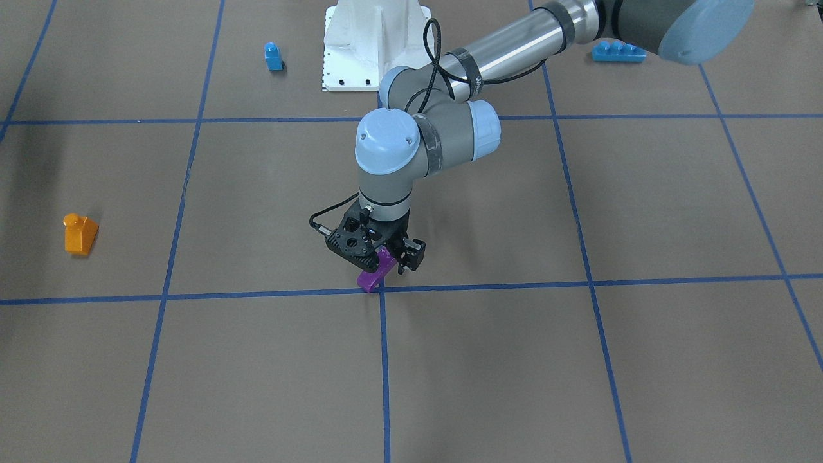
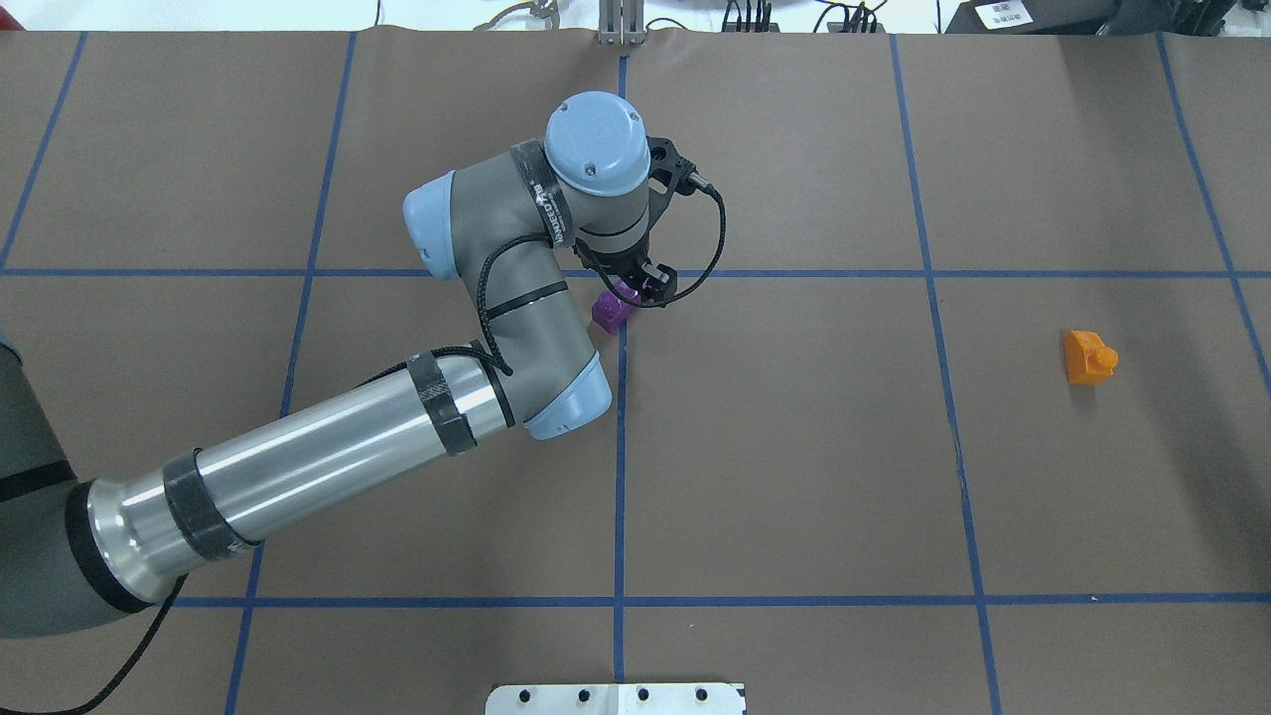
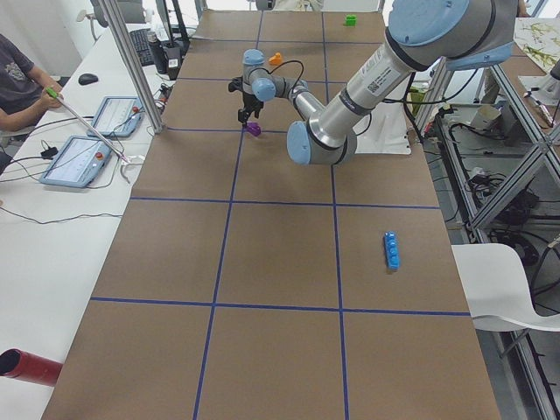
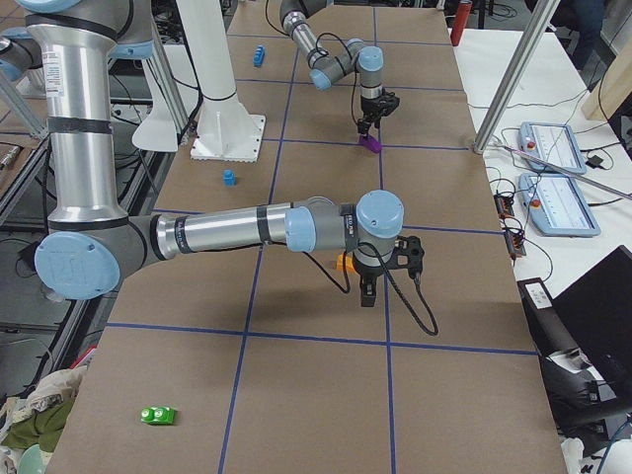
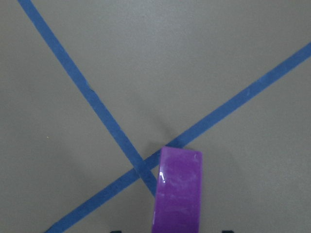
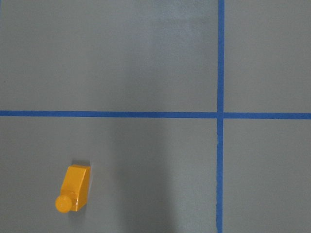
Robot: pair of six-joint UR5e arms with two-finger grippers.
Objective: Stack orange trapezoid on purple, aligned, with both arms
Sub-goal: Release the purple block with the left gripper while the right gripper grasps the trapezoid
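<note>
— Front view?
— The left gripper [image 1: 386, 256] straddles the purple brick [image 1: 371, 278] at the tape crossing [image 1: 382, 287]. I can't tell if it's clamped.
— Right-side view?
— The right gripper [image 4: 369, 292] is nearer the orange brick [image 4: 345, 263]. Jaws unreadable.
— Its wrist view?
— The brick lies lower-left, lengthwise up the frame.

— How much of the purple [image 1: 369, 280] shows?
— In the front-facing view my left claw [image 1: 388, 265] covers its upper part. My left wrist view cuts it off at the bottom edge, so I cannot tell my grip.
— And the other claw?
— My right claw [image 4: 369, 288] appears only in the side view, large, half hiding the orange trapezoid [image 4: 344, 263]; its jaws I cannot judge.
</note>
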